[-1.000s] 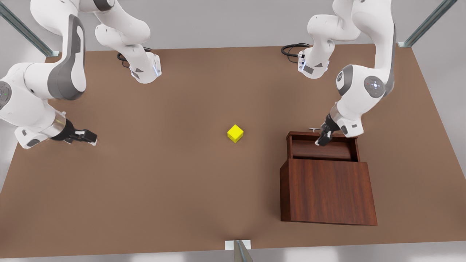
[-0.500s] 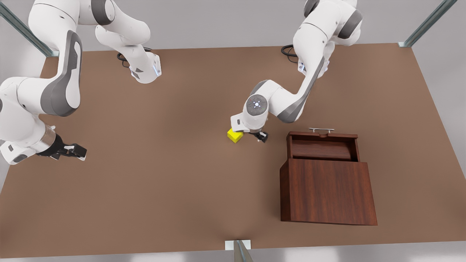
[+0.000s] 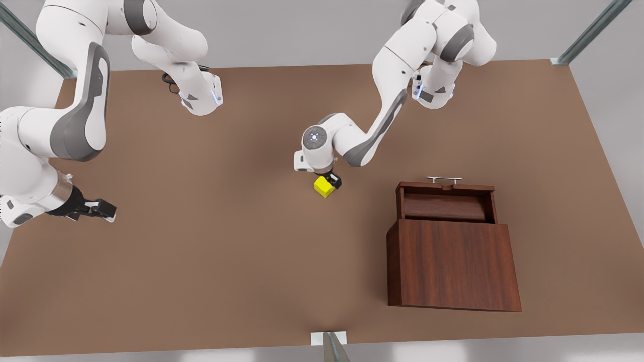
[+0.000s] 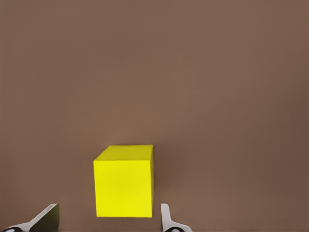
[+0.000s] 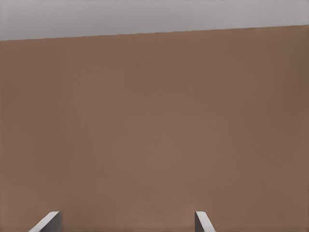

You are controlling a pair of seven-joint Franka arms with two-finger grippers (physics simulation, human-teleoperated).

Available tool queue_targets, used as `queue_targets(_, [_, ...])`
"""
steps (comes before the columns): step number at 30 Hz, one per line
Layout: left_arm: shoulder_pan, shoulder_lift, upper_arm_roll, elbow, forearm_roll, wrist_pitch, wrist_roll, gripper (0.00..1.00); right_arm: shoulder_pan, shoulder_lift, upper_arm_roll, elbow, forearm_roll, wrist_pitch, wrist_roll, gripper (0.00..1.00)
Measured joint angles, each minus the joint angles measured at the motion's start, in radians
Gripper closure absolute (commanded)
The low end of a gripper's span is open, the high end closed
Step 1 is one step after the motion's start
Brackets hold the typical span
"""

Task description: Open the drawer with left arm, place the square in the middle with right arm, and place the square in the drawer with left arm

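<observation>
1. Right gripper [image 3: 103,208] waits at the front view's left, fingers [image 5: 48,221] apart.
2. Left gripper [image 3: 332,180] hovers over the square [image 3: 324,187] mid-bench [image 3: 226,251], fingers [image 4: 166,220] apart; grasping comes next: descend, close.
3. Drawer [image 3: 445,201] stands open.

Table [image 3: 241,261]: plain matte brown top, unmarked. On it, near the middle, the square [image 3: 324,187], a small yellow cube resting flat. Toward the front view's right and the near edge, the wooden box [image 3: 453,264], dark reddish-brown, with the drawer [image 3: 445,203] slid out toward the far edge, silver bar handle [image 3: 444,178] at its front. Both of my arm bases [image 3: 201,98] stand on the table along the far edge, well apart.
</observation>
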Motion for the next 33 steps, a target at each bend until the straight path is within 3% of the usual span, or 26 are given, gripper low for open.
queue_targets(16, [-0.005,0.087,0.005,-0.032,0.043,0.088,-0.014,0.0,-0.001,-0.001,-0.004,-0.001,-0.001,-0.003,0.0,0.0])
queue_targets(19, [-0.005,0.096,0.005,-0.032,0.045,0.095,-0.014,0.16,0.003,0.001,-0.003,-0.001,0.0,0.0,0.0,0.0])
queue_targets(24, [-0.005,0.107,0.005,-0.029,0.045,0.106,-0.014,0.29,-0.003,0.0,-0.003,0.0,0.0,0.0,0.0,0.0])
queue_targets(33, [-0.004,0.104,0.005,-0.02,0.049,0.097,-0.017,0.35,-0.01,-0.001,-0.004,0.0,0.003,-0.008,-0.006,0.0])
